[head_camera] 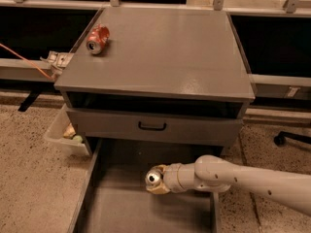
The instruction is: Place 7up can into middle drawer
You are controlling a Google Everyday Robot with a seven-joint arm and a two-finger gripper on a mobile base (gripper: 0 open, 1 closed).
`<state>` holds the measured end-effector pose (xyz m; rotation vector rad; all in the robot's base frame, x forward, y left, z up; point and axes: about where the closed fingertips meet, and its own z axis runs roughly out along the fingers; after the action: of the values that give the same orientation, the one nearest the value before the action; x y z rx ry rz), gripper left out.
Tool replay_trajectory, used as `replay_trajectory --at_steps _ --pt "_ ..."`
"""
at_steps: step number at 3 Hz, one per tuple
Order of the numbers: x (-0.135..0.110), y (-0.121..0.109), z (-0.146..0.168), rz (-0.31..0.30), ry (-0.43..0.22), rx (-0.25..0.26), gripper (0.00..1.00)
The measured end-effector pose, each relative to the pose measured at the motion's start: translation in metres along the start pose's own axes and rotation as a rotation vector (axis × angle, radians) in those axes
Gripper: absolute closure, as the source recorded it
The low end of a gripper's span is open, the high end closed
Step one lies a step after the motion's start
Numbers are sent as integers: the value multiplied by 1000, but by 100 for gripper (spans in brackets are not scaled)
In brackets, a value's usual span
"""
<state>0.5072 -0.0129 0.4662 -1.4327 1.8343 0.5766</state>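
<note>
The 7up can (153,177) shows its silver top, end-on, in the camera view. My gripper (156,180) is shut on it, with tan fingers (158,190) around its sides. The white arm reaches in from the lower right. The can hangs over the open middle drawer (131,210), a wide grey box pulled out below the cabinet, just above its floor. Whether the can touches the floor I cannot tell.
A grey cabinet (160,52) stands behind, with a crushed red can (97,38) at its top left. A closed drawer front with a black handle (152,126) sits above the open drawer. A white bin (63,134) stands left; a chair wheel (281,139) is at right.
</note>
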Motion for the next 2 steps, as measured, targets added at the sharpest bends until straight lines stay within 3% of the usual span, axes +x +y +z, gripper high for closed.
replay_trajectory --at_steps 2 --pt "36 -10 28 54 -34 -31 100"
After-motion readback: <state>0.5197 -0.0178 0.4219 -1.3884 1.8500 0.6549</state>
